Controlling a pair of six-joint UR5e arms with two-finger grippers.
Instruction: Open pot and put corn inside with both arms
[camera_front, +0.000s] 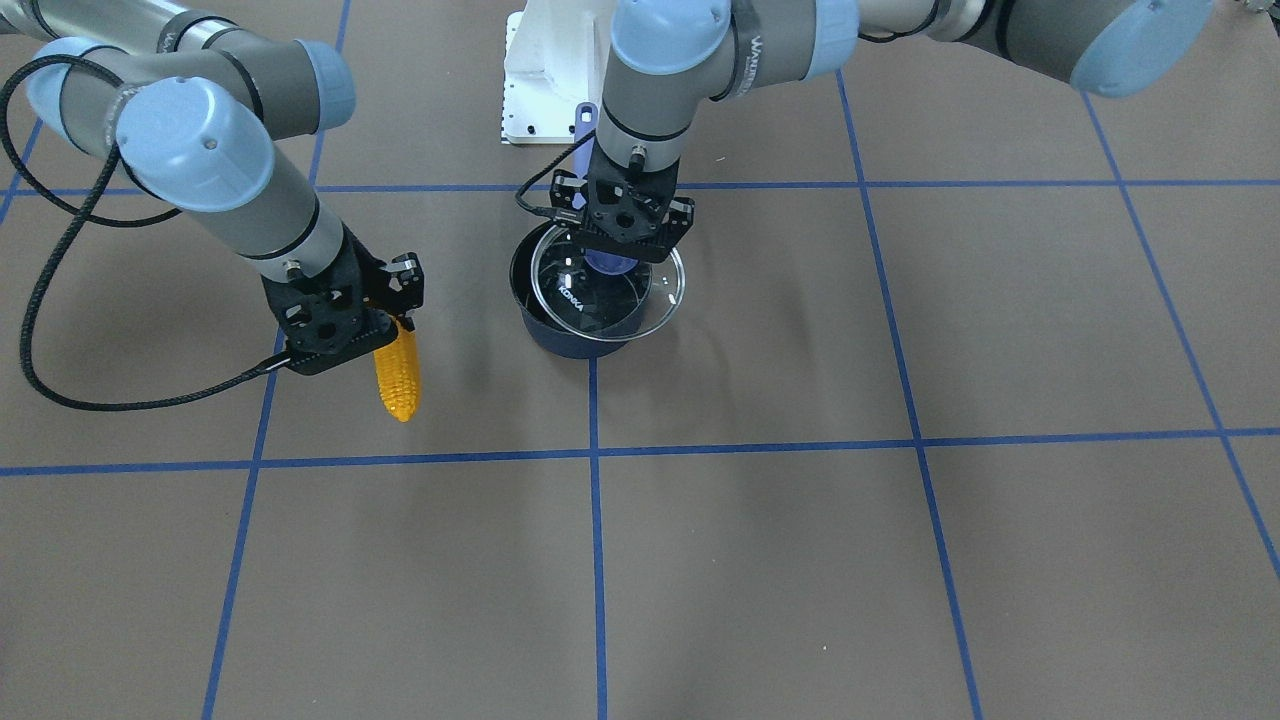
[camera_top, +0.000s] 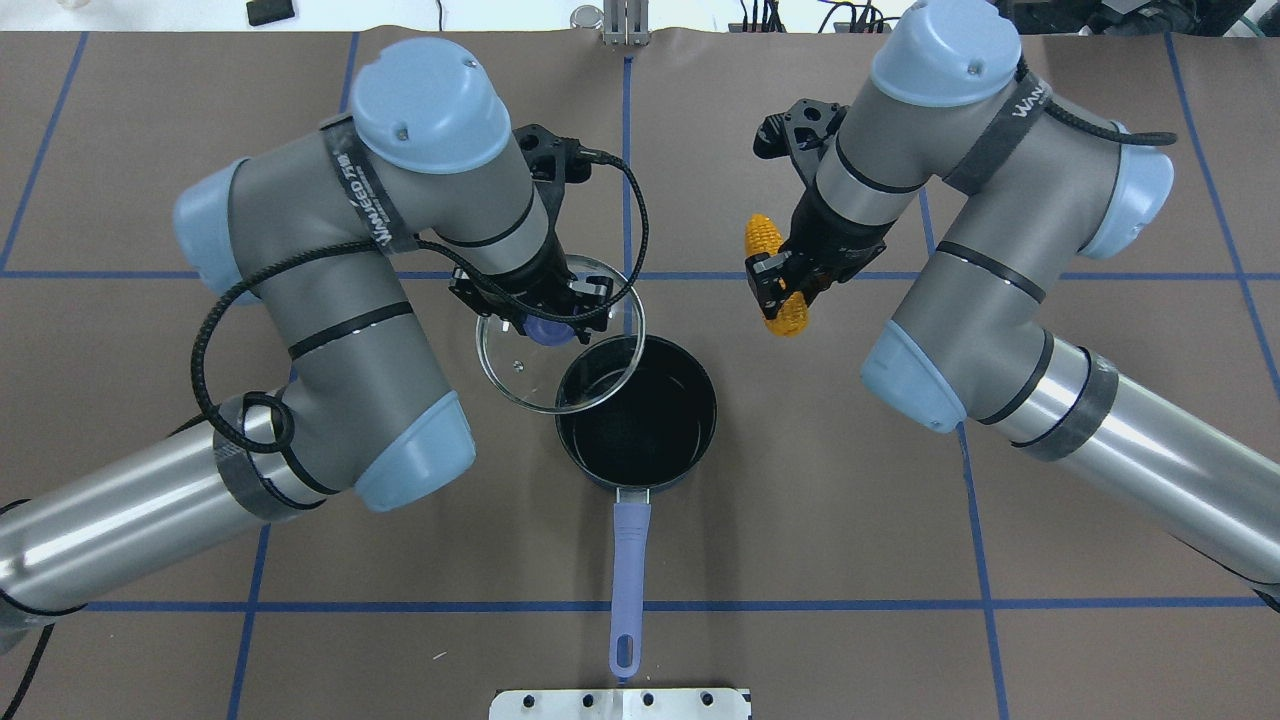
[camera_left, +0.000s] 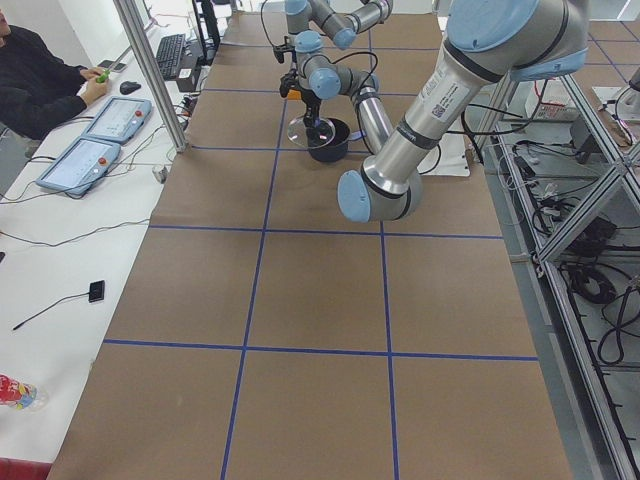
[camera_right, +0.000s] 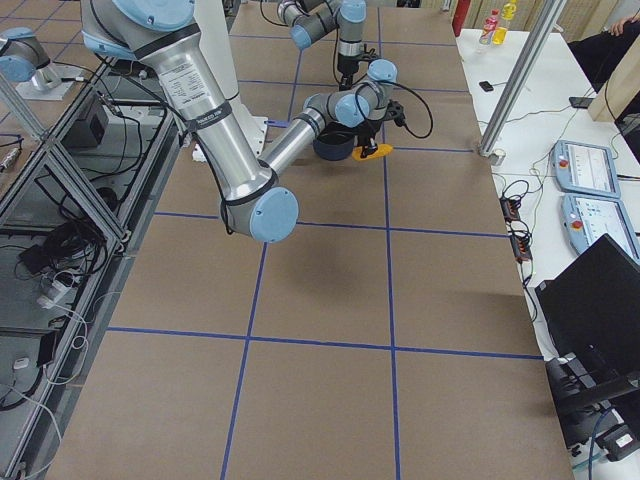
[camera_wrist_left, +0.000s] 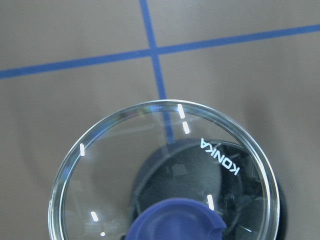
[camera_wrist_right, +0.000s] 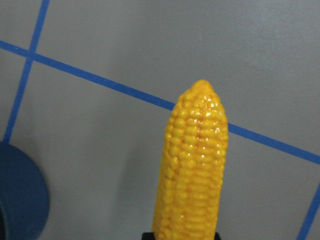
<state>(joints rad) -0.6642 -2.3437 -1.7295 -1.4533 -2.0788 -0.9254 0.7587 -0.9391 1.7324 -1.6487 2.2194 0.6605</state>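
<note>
The dark navy pot (camera_top: 636, 420) stands open mid-table, its purple-blue handle (camera_top: 629, 570) pointing toward the robot's base. My left gripper (camera_top: 545, 322) is shut on the purple knob of the round glass lid (camera_top: 530, 375). It holds the lid lifted and shifted left, overlapping the pot's left rim. In the front view the lid (camera_front: 600, 300) hangs over the pot (camera_front: 565, 342). My right gripper (camera_top: 781, 277) is shut on the yellow corn (camera_top: 763, 238), held above the table to the pot's right. The corn also shows in the front view (camera_front: 398, 378) and the right wrist view (camera_wrist_right: 192, 165).
The white robot base plate (camera_top: 620, 702) lies just past the handle's end. Blue tape lines (camera_front: 596, 560) grid the brown table. Operators' desks with tablets (camera_left: 85, 160) run along the far side. The pot's edge (camera_wrist_right: 20, 195) shows at the right wrist view's lower left.
</note>
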